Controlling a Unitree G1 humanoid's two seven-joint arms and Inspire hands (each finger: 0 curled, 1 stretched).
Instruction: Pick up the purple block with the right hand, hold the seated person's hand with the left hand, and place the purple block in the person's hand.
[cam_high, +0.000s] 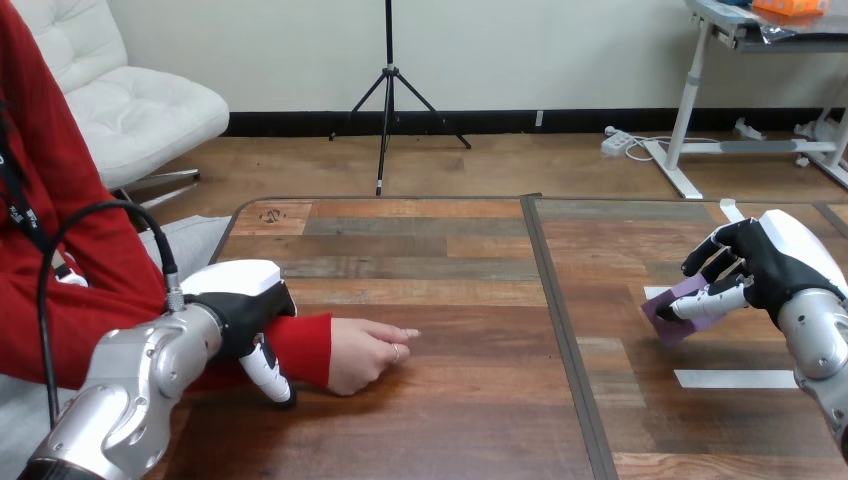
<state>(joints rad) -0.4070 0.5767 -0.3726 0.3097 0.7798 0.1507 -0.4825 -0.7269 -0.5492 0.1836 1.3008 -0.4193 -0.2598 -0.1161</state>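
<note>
The right hand (775, 265) is at the table's (450, 420) far right, its fingers and thumb curled round the purple block (672, 312), with the thumb lying across the block's upper face. The block sits low, at or just above the wood and beside a white tape strip (735, 379); I cannot tell whether it has left the surface. Across the table the left hand (240, 300) lies over the person's wrist (305, 345), fingers curled down round the red sleeve, one of them reaching the table on the near side. The person's hand (360, 355) rests on the wood just past it, loosely closed, with the palm not turned up.

The step in hand looks like the left hand taking hold of the person's wrist, while the right hand waits with the block. To do the lift and carry well, the pinch should be firm before the block rises, since it seems caught near one end and could pivot. It should rise straight up, then cross well above the seam in the tabletop. The two hands are well apart, so the travel is long and should be smooth.

The left hand's hold should be light and steady (a wrist is not a block). The block can only be put down once the person's palm opens upward, so the right hand should pause above the palm, lower until the block touches, and only then let go.
</note>
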